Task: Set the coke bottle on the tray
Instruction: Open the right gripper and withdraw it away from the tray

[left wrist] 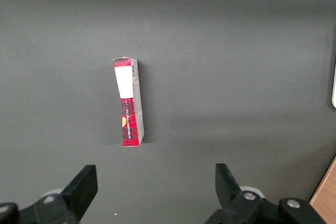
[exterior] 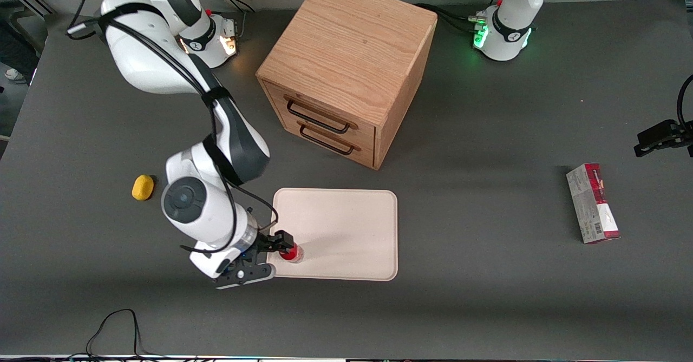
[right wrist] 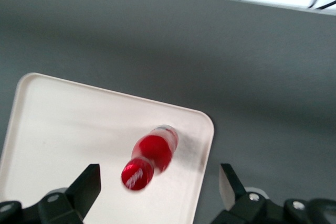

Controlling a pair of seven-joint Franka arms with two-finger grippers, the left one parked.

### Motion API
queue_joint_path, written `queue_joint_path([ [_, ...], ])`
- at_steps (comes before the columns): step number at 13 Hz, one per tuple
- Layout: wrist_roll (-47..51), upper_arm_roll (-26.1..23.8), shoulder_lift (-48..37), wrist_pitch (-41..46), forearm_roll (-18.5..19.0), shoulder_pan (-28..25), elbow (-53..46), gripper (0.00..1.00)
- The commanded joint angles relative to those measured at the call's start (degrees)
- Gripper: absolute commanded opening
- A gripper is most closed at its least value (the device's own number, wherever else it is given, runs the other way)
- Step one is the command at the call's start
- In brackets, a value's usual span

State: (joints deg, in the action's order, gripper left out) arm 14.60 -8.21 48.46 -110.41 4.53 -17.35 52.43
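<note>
One small coke bottle [right wrist: 151, 156] stands inside the tray [exterior: 346, 216], near the corner closest to the working arm. Above it, the gripper [right wrist: 157, 184] hangs spread wide, holding nothing. Placement looks finished; retreating straight upward should avoid toppling it.

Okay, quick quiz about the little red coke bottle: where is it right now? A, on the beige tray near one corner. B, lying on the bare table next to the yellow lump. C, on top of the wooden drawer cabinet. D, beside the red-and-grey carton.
A: the coke bottle sits on the tray near a corner, below the open fingers of the gripper, neither touching it.
</note>
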Motion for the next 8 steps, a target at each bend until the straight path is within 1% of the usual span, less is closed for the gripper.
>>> queue_joint_path([
  [1, 1.05, 0.21, -8.79, 8.33, -1.53, 2.05, 2.94, 1.00],
  [2, 0.61, 0.74, -11.25, 12.55, -2.76, 3.36, 2.94, 1.00],
  [4, 0.43, 0.83, -16.17, 20.64, -3.03, 6.35, 3.64, 1.00],
  [5, 0.52, 1.53, -19.85, 23.20, -3.03, 7.50, 6.17, 1.00],
  [6, 0.52, 2.40, -24.68, 23.23, -3.03, 8.46, 11.76, 1.00],
  [8, 0.52, 5.04, -36.53, 19.30, -3.99, 9.00, 26.69, 1.00],
])
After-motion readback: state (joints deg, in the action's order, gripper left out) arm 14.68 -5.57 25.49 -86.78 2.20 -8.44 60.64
